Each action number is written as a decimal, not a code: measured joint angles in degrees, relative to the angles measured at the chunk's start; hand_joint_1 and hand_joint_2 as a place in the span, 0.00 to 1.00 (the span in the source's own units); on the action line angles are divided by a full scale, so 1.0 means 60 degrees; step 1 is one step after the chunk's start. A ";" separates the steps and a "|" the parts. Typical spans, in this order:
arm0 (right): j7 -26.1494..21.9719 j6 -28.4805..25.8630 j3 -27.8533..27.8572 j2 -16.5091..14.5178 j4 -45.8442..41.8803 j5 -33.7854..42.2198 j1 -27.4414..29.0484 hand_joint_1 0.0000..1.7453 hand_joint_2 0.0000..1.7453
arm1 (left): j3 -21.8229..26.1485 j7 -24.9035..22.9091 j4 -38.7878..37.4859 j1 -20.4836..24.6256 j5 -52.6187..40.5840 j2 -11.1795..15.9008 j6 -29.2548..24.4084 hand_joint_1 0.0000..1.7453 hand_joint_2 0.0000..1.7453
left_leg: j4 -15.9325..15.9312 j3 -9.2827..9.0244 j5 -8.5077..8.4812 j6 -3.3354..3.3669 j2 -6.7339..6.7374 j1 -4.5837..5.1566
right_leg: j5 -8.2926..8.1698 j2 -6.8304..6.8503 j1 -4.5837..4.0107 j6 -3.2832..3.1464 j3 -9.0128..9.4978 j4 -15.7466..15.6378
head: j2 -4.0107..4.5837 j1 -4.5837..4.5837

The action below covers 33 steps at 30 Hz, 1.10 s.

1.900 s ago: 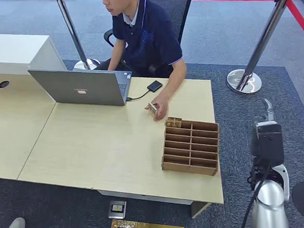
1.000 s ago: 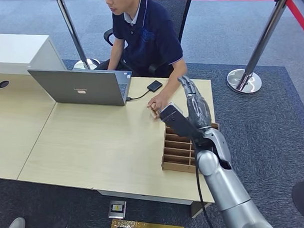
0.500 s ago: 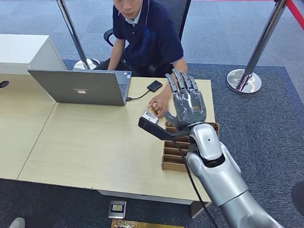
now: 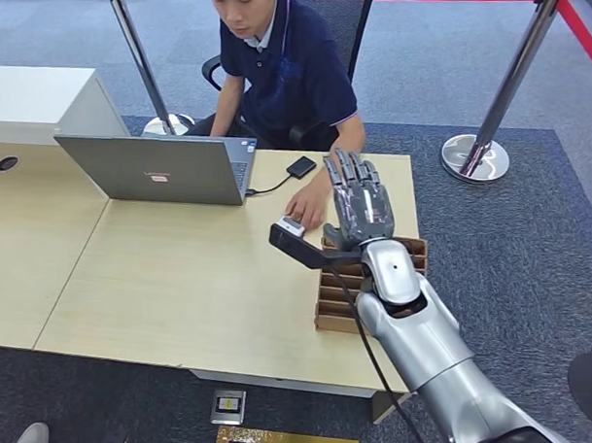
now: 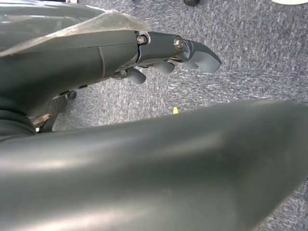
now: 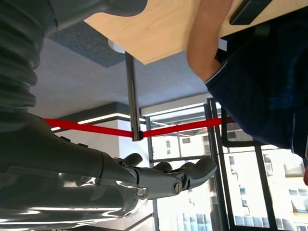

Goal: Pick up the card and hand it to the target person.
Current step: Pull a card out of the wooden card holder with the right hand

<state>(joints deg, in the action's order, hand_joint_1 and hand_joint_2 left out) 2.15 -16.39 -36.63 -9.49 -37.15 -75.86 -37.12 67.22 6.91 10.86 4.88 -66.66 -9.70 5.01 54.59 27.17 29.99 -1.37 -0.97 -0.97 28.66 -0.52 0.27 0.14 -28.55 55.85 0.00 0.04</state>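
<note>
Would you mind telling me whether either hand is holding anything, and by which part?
Nothing: the right hand has fingers spread, and the left hand grips nothing.

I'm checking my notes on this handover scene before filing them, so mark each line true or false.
1. The right hand is raised over the wooden tray with its fingers spread and nothing in them. True.
2. The laptop lies shut flat on the desk. False: it stands open, its lid's back facing the camera.
3. The seated person rests a hand on the desk beside the tray. True.
4. A small black object sits inside a tray compartment. False: it lies on the desk, near the laptop.
5. The left hand hangs over grey carpet. True.
</note>
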 joint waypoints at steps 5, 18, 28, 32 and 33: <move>-0.0086 -0.0099 0.0109 -0.0073 0.0295 0.0139 0.0007 0.17 1.00 | 0.0005 -0.0026 0.0000 -0.0006 0.0049 0.0023 -0.0033 0.00 0.00 | 0.0000 0.0000 0.0000 0.0000 0.0000 0.0000 | 0.0000 0.0000 0.0000 0.0000 0.0000 0.0000 | 0.0000 0.0000; -0.0147 -0.0080 0.0180 -0.0230 0.0732 0.0218 0.0027 0.29 1.00 | 0.0038 -0.0026 0.0000 -0.0017 0.0126 0.0029 -0.0069 0.00 0.00 | 0.0001 0.0000 0.0000 0.0000 0.0000 0.0000 | 0.0000 0.0000 0.0000 0.0000 0.0000 0.0000 | 0.0000 0.0000; -0.0091 -0.0068 0.0331 -0.0240 0.0978 0.0219 0.0031 0.34 1.00 | 0.0146 -0.0025 0.0000 -0.0043 0.0141 0.0029 -0.0092 0.00 0.00 | 0.0003 0.0003 0.0000 0.0000 0.0001 0.0000 | 0.0000 0.0000 0.0000 0.0001 -0.0003 -0.0001 | 0.0000 0.0000; -0.0022 -0.0079 0.0412 -0.0223 0.1048 0.0219 0.0073 0.34 1.00 | 0.0158 -0.0026 0.0000 -0.0046 0.0137 0.0029 -0.0092 0.00 0.00 | 0.0004 0.0003 0.0000 0.0000 0.0000 0.0000 | 0.0000 0.0000 0.0000 0.0000 -0.0004 -0.0001 | 0.0000 0.0000; -0.0010 -0.0082 0.0433 -0.0218 0.1065 0.0218 0.0087 0.34 1.00 | 0.0158 -0.0026 0.0000 -0.0046 0.0135 0.0029 -0.0092 0.00 0.00 | 0.0004 0.0003 0.0000 0.0000 0.0000 0.0000 | 0.0000 0.0000 0.0000 0.0001 -0.0004 -0.0001 | 0.0000 0.0000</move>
<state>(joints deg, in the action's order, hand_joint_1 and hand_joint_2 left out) 2.09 -16.88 -34.03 -10.80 -30.76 -74.55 -36.60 68.17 6.75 10.86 4.60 -65.85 -9.53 4.46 54.61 27.19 30.00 -1.36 -0.97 -0.97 28.65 -0.52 0.27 0.15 -28.58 55.84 0.00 0.04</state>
